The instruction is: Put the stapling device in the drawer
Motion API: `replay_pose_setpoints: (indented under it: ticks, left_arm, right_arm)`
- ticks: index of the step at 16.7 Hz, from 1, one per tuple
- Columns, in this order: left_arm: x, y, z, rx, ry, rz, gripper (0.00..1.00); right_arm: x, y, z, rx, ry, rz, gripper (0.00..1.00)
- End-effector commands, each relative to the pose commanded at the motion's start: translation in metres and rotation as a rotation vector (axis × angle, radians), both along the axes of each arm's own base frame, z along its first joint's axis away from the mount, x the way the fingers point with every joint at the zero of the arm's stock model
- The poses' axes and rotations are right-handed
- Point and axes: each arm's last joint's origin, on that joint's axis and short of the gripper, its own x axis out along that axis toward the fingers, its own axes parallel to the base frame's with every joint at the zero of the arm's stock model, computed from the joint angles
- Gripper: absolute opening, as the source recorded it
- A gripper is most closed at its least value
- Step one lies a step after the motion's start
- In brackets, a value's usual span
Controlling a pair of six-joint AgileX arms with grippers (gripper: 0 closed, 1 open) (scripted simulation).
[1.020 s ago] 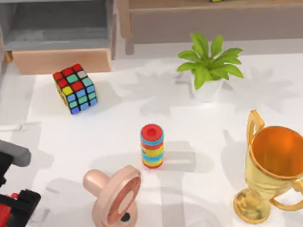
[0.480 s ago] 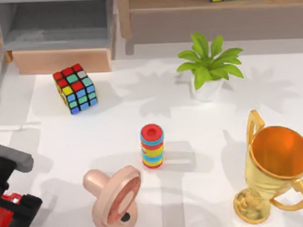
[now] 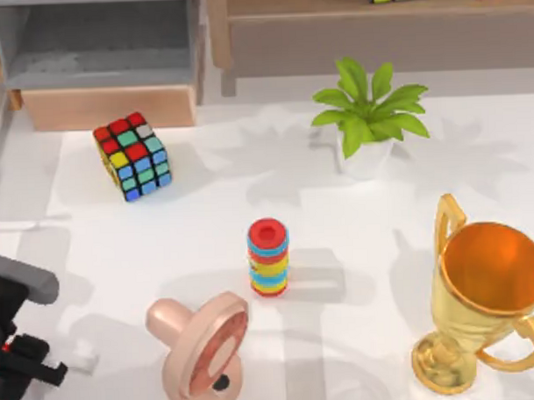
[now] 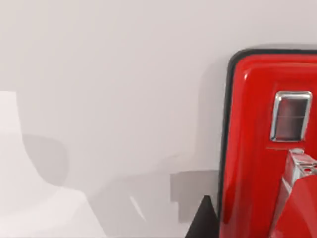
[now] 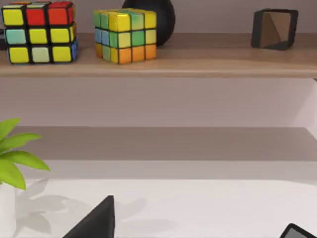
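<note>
Stapling device [image 4: 257, 148], glossy red, sits at the table's seven o'clock corner beneath the left gripper [image 3: 23, 371]; finger state unclear.

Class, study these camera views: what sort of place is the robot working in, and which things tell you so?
Probably a rendered tabletop test scene, not a real room: a white table scattered with unrelated props, such as a gold trophy, a potted plant and puzzle cubes on a wooden shelf.

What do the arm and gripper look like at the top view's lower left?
The left arm is a grey rounded link on black housing; its left gripper is matte black, blocky, with angular stepped fingers. No cables or markings are visible.
</note>
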Motion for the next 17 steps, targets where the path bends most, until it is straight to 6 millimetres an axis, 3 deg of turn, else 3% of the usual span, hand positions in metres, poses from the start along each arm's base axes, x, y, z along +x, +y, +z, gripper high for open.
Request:
replay_pose_setpoints:
  ticks: [3, 4, 13, 17]
  left_arm:
    - [0.0, 0.0, 0.0, 0.0, 0.0, 0.0, 0.02]
    - [0.0, 0.0, 0.0, 0.0, 0.0, 0.0, 0.0]
    - [0.001, 0.0, 0.001, -0.001, -0.004, -0.002, 0.0]
    - [0.0, 0.0, 0.019, 0.0, 0.01, -0.001, 0.0]
  right_arm:
    - [0.0, 0.0, 0.0, 0.0, 0.0, 0.0, 1.0]
    - [0.0, 0.0, 0.0, 0.0, 0.0, 0.0, 1.0]
    - [0.0, 0.0, 0.0, 0.0, 0.0, 0.0, 1.0]
    - [0.0, 0.0, 0.0, 0.0, 0.0, 0.0, 1.0]
